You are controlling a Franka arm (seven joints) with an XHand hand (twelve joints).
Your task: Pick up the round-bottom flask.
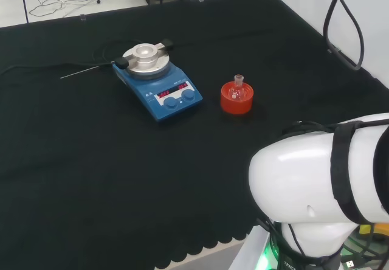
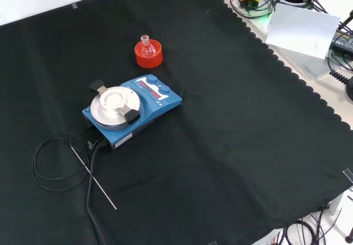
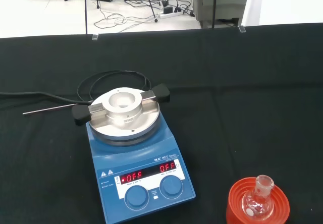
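**Flask on its stand, untouched**

Head view: the round-bottom flask (image 1: 237,90) sits upright in a red ribbed stand (image 1: 236,99) on the black worktop (image 1: 91,160), just right of a blue hotplate stirrer (image 1: 159,89). The big white arm link (image 1: 322,179) stands at lower right. Fingers: cannot tell whether apart or together.

Front view: flask (image 2: 146,47) in the stand (image 2: 149,55), behind the stirrer (image 2: 131,110) and apart from it. A thin metal probe (image 2: 94,179) and a black cable (image 2: 55,162) lie in front of the stirrer.

Wrist view: flask (image 3: 259,202) with neck up, bulb nested in the stand (image 3: 258,206), near the stirrer (image 3: 136,158).

Judgement: small clear glass, likely light, slick and fragile. The short neck above the stand looks the best place to pinch; lift straight up.
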